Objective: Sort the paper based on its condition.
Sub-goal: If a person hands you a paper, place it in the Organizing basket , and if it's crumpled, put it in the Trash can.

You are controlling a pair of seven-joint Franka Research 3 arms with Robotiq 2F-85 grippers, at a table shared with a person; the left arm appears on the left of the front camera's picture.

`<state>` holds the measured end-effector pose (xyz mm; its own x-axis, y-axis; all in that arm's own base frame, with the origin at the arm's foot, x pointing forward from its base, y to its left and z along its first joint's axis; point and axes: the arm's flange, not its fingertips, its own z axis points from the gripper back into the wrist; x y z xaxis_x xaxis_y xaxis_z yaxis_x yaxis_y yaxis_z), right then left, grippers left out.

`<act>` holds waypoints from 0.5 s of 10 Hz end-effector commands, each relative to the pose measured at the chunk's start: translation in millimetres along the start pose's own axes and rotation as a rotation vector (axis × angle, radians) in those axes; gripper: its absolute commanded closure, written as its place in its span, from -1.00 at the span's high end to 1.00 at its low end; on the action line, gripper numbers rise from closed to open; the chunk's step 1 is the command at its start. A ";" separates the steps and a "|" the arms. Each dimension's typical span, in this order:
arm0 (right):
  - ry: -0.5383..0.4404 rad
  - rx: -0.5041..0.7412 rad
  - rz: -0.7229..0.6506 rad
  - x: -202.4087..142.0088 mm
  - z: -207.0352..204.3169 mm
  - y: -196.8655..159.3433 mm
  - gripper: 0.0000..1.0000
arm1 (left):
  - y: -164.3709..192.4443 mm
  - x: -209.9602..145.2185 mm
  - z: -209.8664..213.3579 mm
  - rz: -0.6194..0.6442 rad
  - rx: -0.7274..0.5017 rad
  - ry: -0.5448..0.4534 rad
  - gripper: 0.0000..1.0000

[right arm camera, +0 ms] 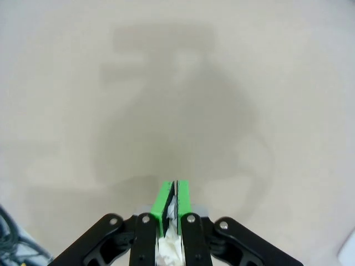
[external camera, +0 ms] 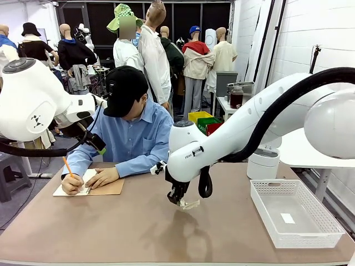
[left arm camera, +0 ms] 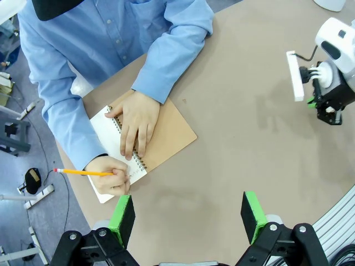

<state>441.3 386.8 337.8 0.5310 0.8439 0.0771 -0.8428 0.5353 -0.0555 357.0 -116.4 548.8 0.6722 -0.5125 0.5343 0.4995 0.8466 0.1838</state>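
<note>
The paper [external camera: 188, 204], crumpled, is clamped in the right tool [external camera: 179, 198]; the left tool [left arm camera: 188, 216] gapes empty. Next, probably a carry to the white bin at the table's back right.

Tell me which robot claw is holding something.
The right gripper: its jaws are shut on the crumpled white paper. The left gripper stands open and empty.

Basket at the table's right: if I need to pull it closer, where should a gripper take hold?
Probably the basket wall facing the middle of the table, from above, one finger inside and one outside: it's thin, upright, open-topped. Use the open left gripper; the right gripper is shut on the paper.
</note>
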 end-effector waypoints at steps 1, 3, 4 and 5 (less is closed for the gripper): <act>-0.011 -0.013 0.046 -28.3 53.0 -12.8 -1.00 | 0.4 0.0 0.3 0.002 -0.003 -0.001 1.00; -0.027 -0.101 0.042 -49.2 92.7 -49.4 -1.00 | 0.4 0.0 0.3 0.002 -0.003 -0.001 1.00; -0.024 -0.122 0.045 -55.9 103.6 -66.4 -1.00 | 0.4 0.0 0.3 0.002 -0.003 -0.001 1.00; -0.024 -0.131 0.055 -62.3 112.8 -85.8 -1.00 | 0.4 0.0 0.3 0.002 -0.003 -0.001 1.00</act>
<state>465.7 297.5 457.6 0.4964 0.8614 0.1074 -0.8415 0.5079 -0.1845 357.0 -116.2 548.9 0.6722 -0.5122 0.5345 0.4992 0.8468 0.1836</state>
